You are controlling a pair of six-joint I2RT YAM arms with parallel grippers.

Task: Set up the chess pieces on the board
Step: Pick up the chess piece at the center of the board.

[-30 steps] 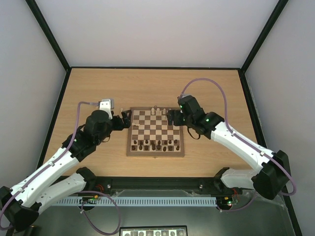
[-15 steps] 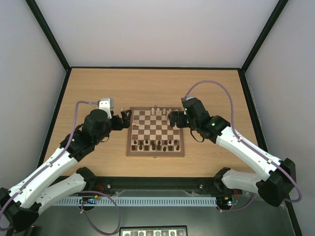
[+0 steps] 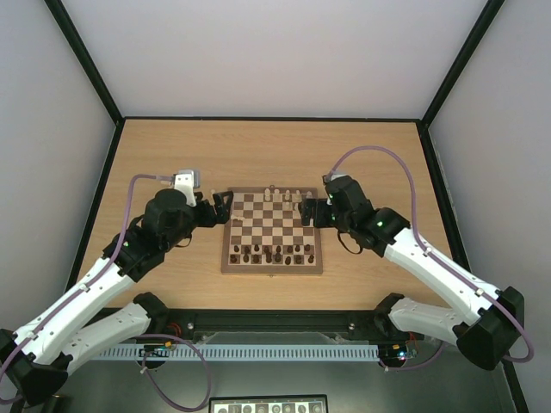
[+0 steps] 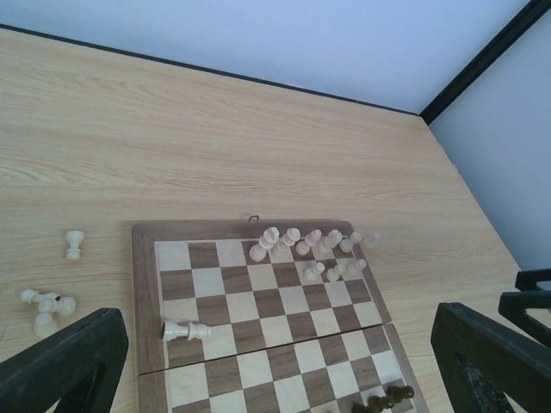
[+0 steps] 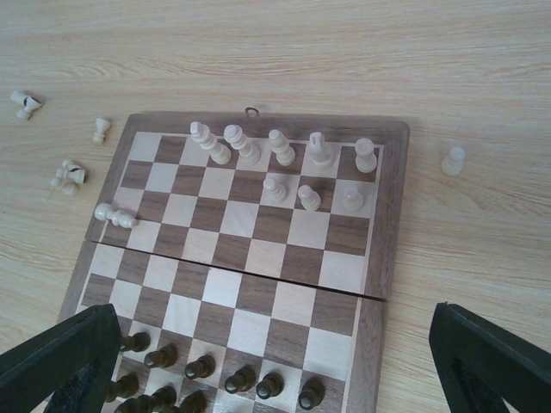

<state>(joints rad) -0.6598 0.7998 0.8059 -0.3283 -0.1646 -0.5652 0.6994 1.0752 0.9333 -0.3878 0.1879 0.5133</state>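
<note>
The board point(image 3: 231, 258) lies mid-table between my grippers. Several cream chess pieces point(image 5: 278, 148) stand in its two far rows. One cream piece point(image 4: 185, 329) lies on its side on the board's left part, also in the right wrist view point(image 5: 114, 216). Loose cream pieces lie on the table left of the board point(image 4: 47, 303) point(image 4: 75, 243) point(image 5: 67, 175), and one pawn point(image 5: 454, 161) stands off its right edge. My left gripper point(image 3: 222, 205) point(image 4: 277, 344) is open and empty at the board's far left corner. My right gripper point(image 3: 310, 212) point(image 5: 271, 344) is open and empty at the far right edge.
Dark brown chessmen point(image 5: 224, 379) fill the board's near rows point(image 3: 274, 254). The wooden table point(image 3: 275, 155) is fenced by grey walls with black edges. Another cream piece point(image 5: 24, 103) lies further left on the table.
My right arm has drawn back to the right, its gripper shifting slightly off the board's far right corner. My left gripper has stayed almost still at the board's far left corner.
</note>
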